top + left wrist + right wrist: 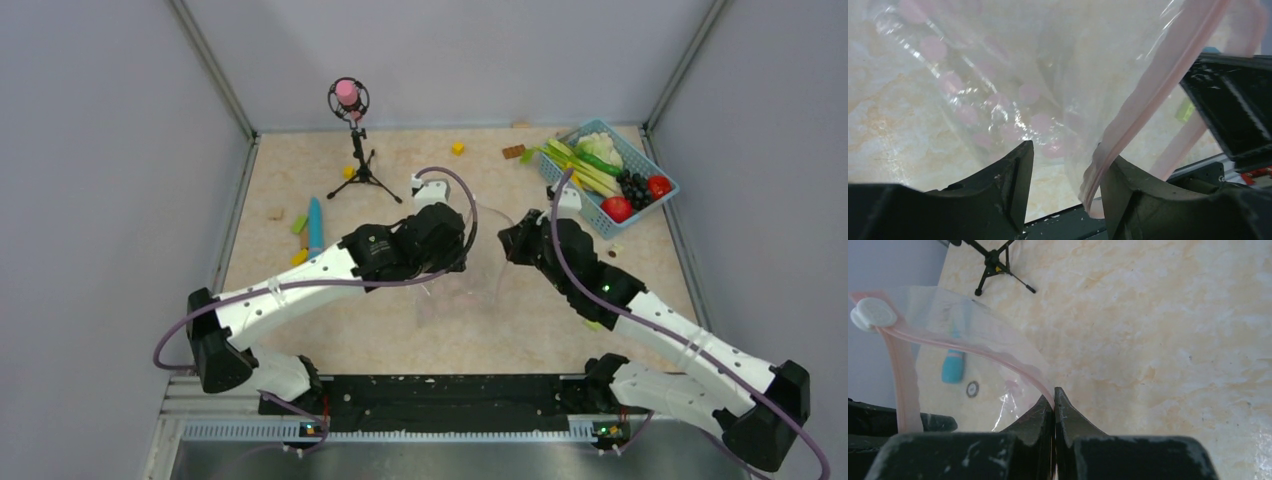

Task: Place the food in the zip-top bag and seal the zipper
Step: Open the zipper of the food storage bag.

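Clear crinkly zip-top bag (478, 262), pink zipper (905, 390) in tight right pincer (1054, 394), left pincer (1066, 156) wide about its rim

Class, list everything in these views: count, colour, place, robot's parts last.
zip-top bag: one, clear, mid-table between grippers
zipper: one, pale pink, bag's edge
basket: one, light blue, far right
red fruits: two, red, in basket
cauliflower: one, white-green, in basket
grape bunch: one, dark, in basket
leafy stalks: several, green, in basket
microphone stand: one, black, pink head, far left-centre
stick: one, light blue, left side
small blocks: about six, mixed colours, scattered
left gripper: one, black, open around bag edge
right gripper: one, black, shut on zipper
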Controlling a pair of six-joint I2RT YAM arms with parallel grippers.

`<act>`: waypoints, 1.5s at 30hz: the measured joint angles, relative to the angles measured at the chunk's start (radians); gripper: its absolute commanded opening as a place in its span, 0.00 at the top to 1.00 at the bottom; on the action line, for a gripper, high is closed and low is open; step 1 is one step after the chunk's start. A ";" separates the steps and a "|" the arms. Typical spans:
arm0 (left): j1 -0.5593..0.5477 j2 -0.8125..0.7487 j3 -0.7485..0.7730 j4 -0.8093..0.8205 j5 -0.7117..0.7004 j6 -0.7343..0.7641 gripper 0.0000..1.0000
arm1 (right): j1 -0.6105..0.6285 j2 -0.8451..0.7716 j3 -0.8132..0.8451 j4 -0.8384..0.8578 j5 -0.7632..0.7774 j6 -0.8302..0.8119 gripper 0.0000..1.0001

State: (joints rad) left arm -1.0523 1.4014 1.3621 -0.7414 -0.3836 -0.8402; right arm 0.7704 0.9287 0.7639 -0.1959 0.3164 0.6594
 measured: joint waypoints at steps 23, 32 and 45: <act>0.000 0.031 0.028 -0.067 -0.165 0.070 1.00 | 0.007 0.048 0.058 -0.147 0.056 -0.227 0.70; -0.002 -0.121 0.027 -0.037 -0.165 0.198 1.00 | 0.026 0.268 0.150 -0.255 0.153 -0.273 0.46; 0.150 -0.068 -0.053 -0.035 -0.163 0.180 1.00 | -0.012 0.098 0.178 -0.188 -0.064 -0.474 0.01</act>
State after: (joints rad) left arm -0.9024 1.3338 1.3087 -0.7761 -0.5465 -0.6601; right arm 0.7582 1.0271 0.9421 -0.3840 0.2523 0.1856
